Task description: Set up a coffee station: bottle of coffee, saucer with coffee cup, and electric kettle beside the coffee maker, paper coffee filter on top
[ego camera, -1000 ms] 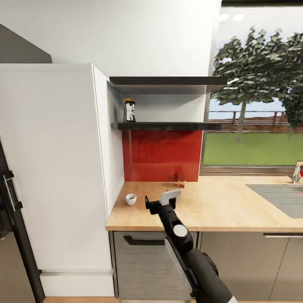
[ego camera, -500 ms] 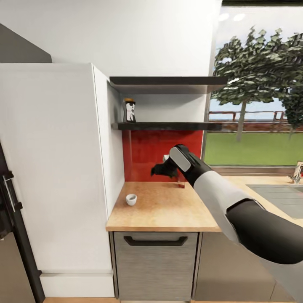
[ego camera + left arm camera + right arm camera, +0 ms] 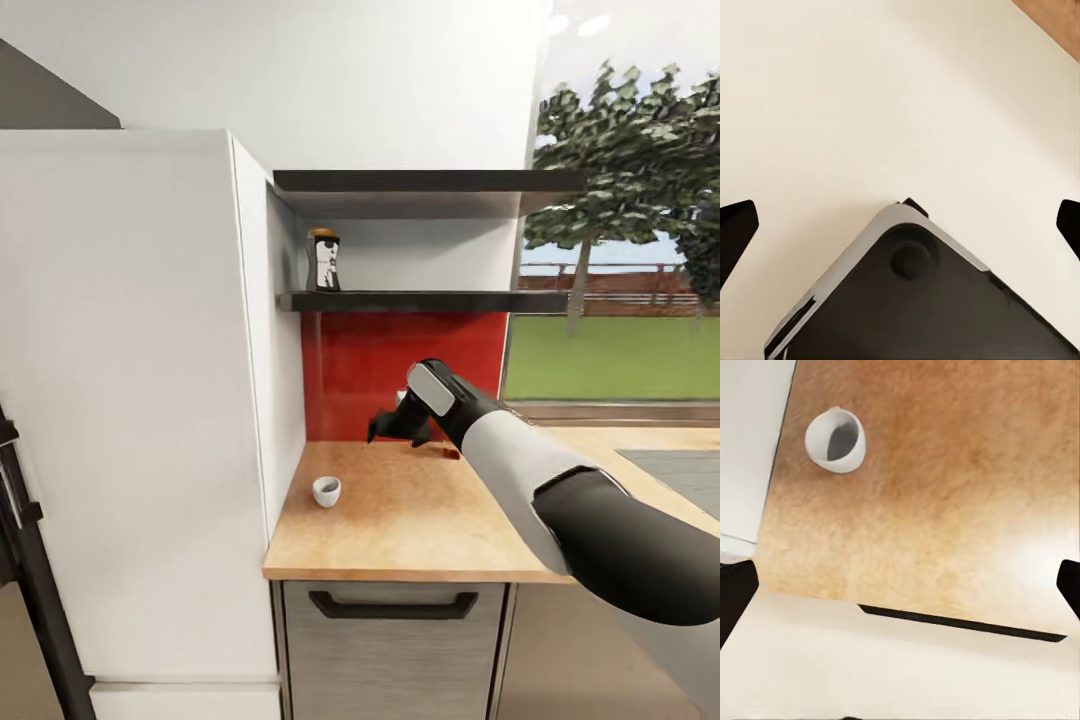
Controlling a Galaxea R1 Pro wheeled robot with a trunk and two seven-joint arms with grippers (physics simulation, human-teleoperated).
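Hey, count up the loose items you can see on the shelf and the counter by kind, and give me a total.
Bottle of coffee, on the lower shelf: 1
Coffee cup, on the kitchen countertop: 1
Small reddish item, on the kitchen countertop: 1
Total: 3

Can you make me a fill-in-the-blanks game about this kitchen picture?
1. The bottle of coffee stands on the kitchen ____.
2. The little coffee cup is colored ____.
3. The wall panel behind the kitchen countertop is colored ____.
4. The right gripper hangs above the ____.

Missing words: shelf; white; red; countertop
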